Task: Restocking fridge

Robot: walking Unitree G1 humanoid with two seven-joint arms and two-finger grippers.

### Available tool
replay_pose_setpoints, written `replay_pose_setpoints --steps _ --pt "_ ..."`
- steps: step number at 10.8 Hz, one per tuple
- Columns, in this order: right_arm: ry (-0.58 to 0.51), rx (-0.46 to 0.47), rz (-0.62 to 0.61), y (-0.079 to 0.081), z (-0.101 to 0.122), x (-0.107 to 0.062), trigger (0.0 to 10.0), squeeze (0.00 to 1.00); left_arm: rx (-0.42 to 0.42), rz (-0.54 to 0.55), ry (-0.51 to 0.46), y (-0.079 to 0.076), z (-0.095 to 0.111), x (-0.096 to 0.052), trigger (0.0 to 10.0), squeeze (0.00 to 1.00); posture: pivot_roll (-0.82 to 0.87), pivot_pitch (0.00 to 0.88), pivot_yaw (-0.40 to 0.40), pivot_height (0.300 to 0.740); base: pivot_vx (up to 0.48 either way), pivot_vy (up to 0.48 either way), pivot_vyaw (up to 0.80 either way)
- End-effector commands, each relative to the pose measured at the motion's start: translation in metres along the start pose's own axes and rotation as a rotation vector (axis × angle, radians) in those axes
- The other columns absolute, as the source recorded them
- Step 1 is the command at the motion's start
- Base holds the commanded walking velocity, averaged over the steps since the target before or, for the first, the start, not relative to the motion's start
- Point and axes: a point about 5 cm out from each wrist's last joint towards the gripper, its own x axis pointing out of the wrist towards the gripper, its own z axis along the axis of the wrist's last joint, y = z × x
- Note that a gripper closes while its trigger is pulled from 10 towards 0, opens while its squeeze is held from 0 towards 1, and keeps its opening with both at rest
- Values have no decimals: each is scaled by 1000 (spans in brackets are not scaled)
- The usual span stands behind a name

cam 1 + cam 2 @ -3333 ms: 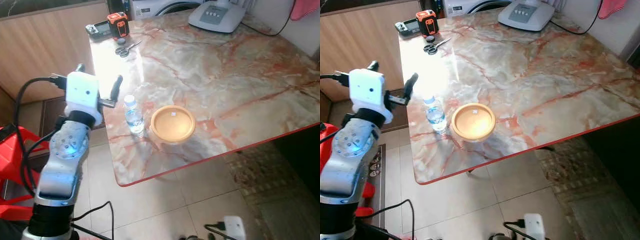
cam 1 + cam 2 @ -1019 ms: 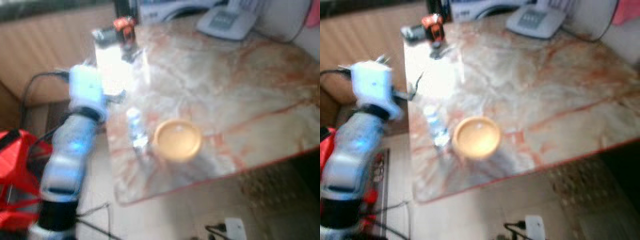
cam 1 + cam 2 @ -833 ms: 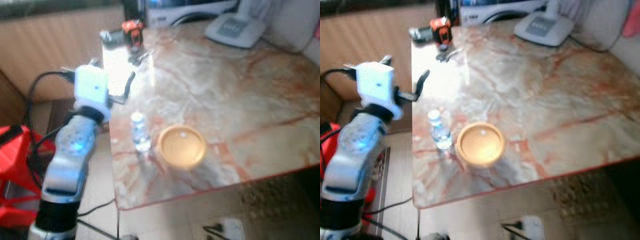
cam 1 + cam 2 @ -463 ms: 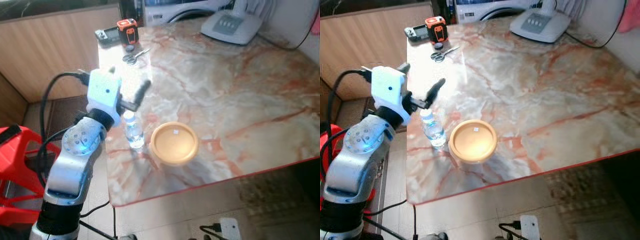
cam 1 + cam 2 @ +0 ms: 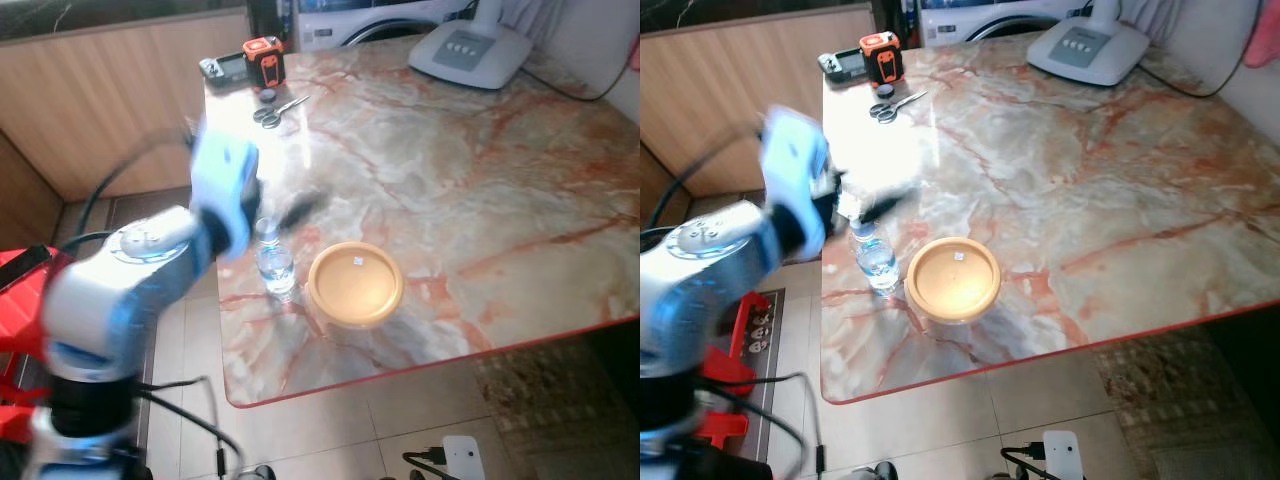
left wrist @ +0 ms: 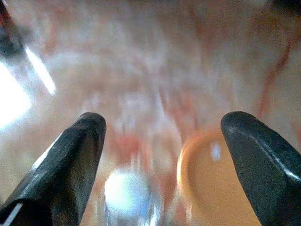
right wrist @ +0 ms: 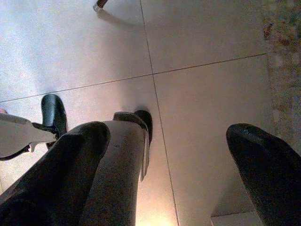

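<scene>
Fingers (image 6: 70, 165) spread above clear plastic bottle (image 5: 274, 262) on marble table (image 5: 480, 180).

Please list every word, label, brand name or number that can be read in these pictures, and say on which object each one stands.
No text can be read.
Water bottle: clear, with no readable label.
Orange bowl: a small white sticker, too small to read.
Orange and black device: markings too small.
White appliance: buttons, no readable characters.
Left gripper: open above the bottle, no markings.

Marble table (image 5: 480, 170): bottle (image 5: 273, 262), bowl (image 5: 355, 285), scissors (image 5: 278, 110).
</scene>
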Motion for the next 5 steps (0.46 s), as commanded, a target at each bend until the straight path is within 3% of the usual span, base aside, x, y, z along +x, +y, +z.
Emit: replay_pose_setpoints --steps 1,2,5 --pt "44 0 7 3 -12 -2 10000 0 29 -29 17 -3 6 -3 10000 0 -63 146 42 740 0 0 0" --pt "22 4 6 7 -9 -1 10000 0 56 -47 217 3 -4 -13 10000 0 -56 141 48 740 0 0 0" --pt "-117 124 -28 -6 19 1 10000 0 54 -106 250 -5 -7 -14 10000 0 -63 152 46 740 0 0 0"
